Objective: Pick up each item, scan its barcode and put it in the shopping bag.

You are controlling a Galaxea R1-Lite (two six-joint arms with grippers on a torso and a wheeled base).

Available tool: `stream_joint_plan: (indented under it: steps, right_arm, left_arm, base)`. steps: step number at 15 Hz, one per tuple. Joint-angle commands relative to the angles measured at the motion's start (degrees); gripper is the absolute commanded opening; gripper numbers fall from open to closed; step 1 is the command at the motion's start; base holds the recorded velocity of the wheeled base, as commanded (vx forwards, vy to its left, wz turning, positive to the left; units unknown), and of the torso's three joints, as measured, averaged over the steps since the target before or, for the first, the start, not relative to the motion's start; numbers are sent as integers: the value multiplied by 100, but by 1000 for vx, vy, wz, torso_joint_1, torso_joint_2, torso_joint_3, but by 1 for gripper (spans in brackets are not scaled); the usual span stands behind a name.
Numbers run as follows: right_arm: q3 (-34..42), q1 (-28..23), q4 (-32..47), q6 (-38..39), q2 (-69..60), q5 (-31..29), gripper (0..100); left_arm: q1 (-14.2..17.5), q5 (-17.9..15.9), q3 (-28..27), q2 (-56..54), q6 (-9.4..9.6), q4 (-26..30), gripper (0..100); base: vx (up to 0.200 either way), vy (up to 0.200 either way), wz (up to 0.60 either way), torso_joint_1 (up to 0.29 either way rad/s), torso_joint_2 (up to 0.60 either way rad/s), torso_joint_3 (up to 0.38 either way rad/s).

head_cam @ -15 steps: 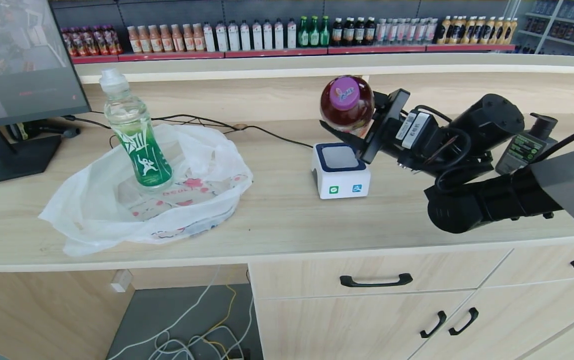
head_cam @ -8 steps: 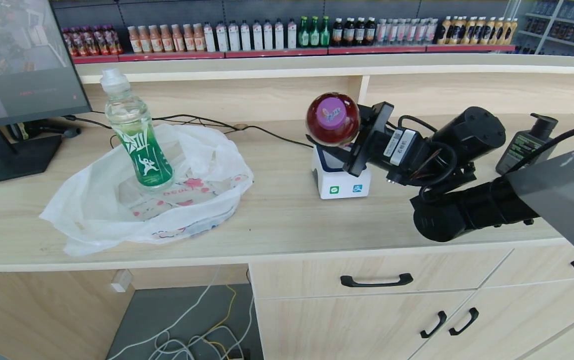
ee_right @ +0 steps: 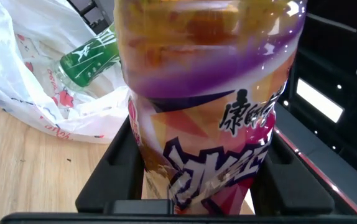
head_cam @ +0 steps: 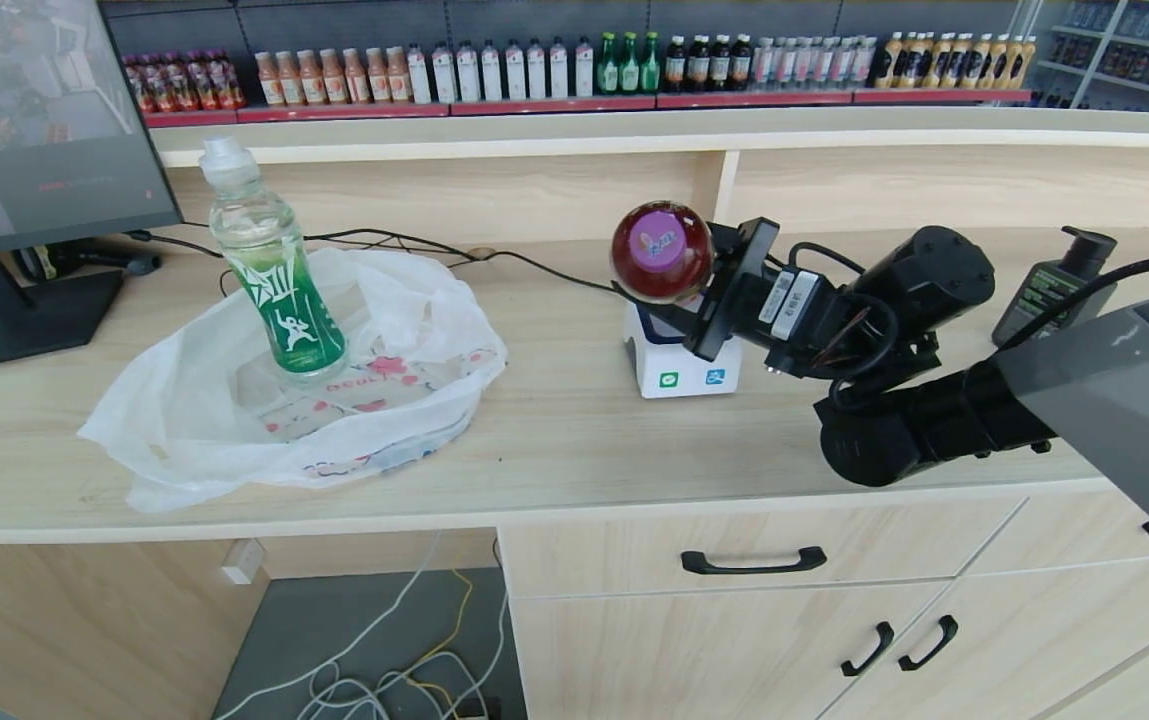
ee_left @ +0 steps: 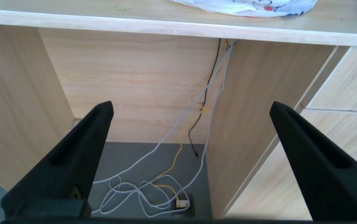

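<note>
My right gripper is shut on a dark red drink bottle with a purple cap, held just above the white barcode scanner on the counter. In the right wrist view the bottle with its purple and orange label sits between the black fingers. A green-labelled bottle stands upright on the white shopping bag at the left; the same green-labelled bottle and white shopping bag appear beyond the held bottle. My left gripper hangs open below the counter edge, over the floor cables.
A monitor stands at the counter's far left, cables run along the back, and a dark pump bottle stands at the right. Drawers with black handles lie below the counter. Shelves of drinks line the background.
My right arm has moved left and down with the red bottle, bringing it from above and behind the scanner to just over its top.
</note>
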Motion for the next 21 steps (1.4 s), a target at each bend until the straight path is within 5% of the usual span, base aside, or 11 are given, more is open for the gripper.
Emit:
stream_joint_plan:
  steps: [1,21]
  right_arm:
    - [-4,-4,-1,-3,34,3,0]
    - [-267,-250,-1,-3,280,-85,0]
  left_arm:
    - [1,0,0,-1,-8,0,100]
    - [1,0,0,-1,-8,0,100]
  base:
    - [0,0,0,0,0,0]
    - [0,0,0,0,0,0]
